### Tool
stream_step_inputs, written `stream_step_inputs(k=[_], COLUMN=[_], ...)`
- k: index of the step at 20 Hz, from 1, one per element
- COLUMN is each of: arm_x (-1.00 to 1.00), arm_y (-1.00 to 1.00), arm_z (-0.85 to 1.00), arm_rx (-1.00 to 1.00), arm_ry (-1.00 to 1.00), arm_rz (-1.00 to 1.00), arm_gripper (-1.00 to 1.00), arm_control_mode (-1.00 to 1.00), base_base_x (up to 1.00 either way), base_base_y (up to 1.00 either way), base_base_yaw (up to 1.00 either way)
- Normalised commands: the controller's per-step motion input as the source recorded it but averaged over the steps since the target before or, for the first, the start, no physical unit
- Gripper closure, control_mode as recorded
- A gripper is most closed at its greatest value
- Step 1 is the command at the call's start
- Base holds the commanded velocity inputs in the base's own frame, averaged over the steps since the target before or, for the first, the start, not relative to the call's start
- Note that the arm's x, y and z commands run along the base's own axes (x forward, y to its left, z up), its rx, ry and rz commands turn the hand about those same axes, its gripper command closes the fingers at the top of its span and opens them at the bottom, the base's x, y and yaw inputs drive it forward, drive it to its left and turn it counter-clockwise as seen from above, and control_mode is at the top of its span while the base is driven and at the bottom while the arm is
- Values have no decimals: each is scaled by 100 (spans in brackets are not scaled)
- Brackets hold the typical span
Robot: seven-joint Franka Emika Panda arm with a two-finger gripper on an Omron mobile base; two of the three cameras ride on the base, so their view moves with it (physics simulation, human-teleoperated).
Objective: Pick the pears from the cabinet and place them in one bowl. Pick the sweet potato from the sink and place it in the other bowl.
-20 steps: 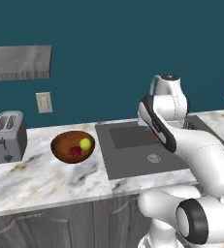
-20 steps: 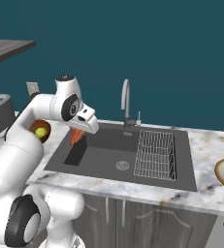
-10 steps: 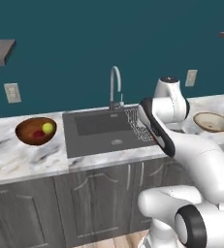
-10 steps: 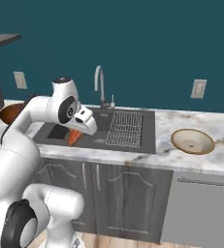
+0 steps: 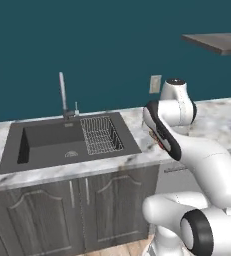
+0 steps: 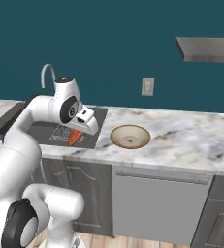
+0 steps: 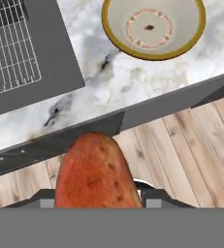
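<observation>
The gripper is closed on the sweet potato, whose orange-red body rises between the jaws in the hand view and hangs below the hand in the right base view. It is held above the front edge of the marble counter, roughly over the right end of the sink, though its exact height is hard to judge. The wire rack lies in the sink's right part, to the right of and in front of the chrome tap. The tan-rimmed bowl with a cream inside sits on the counter just right of the sink, near the gripper. The grey cabinet slab is mounted high on the teal wall.
</observation>
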Motion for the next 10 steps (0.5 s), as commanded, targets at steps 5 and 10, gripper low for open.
stream_step_inputs(k=[5,10], arm_x=[0,0], arm_y=[0,0], arm_z=[0,0], arm_rx=[0,0], arm_ry=[0,0], arm_rz=[0,0], arm_gripper=[100,100], arm_control_mode=[100,100], base_base_x=[67,88], base_base_y=[-56,-8], base_base_yaw=[0,1])
